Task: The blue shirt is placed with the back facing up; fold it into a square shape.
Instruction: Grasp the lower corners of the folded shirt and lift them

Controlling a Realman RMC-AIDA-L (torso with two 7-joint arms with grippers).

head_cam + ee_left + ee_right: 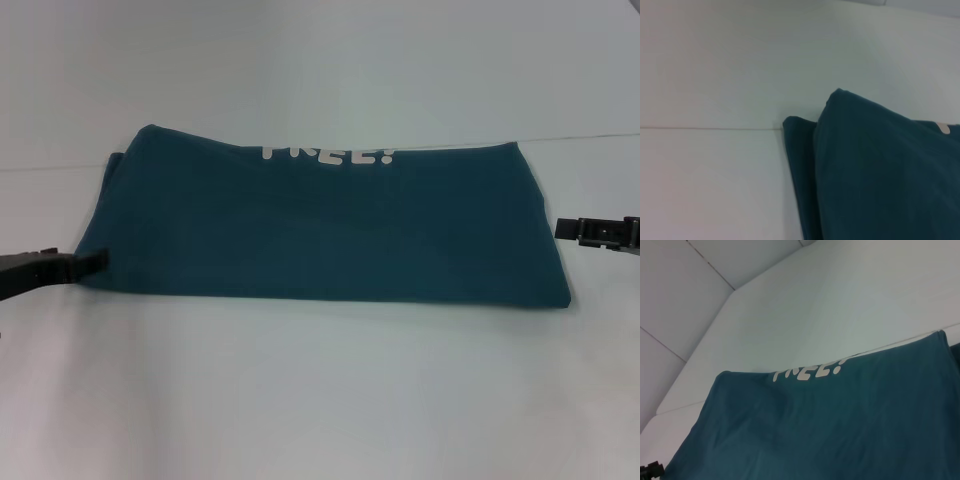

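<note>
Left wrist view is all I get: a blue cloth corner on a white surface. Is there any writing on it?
Observer: Yes. The head view shows white lettering along the far edge of the blue shirt.
Operator: Where are the claws?
Observer: The left claw is at the shirt's left edge, near its front corner.
Operator: And the other?
Observer: The right claw is just beside the shirt's right edge.

Bare tabletop (pixel 320 390) lies open before and behind the blue shirt (pixel 320 225); a tool flanks each end.
</note>
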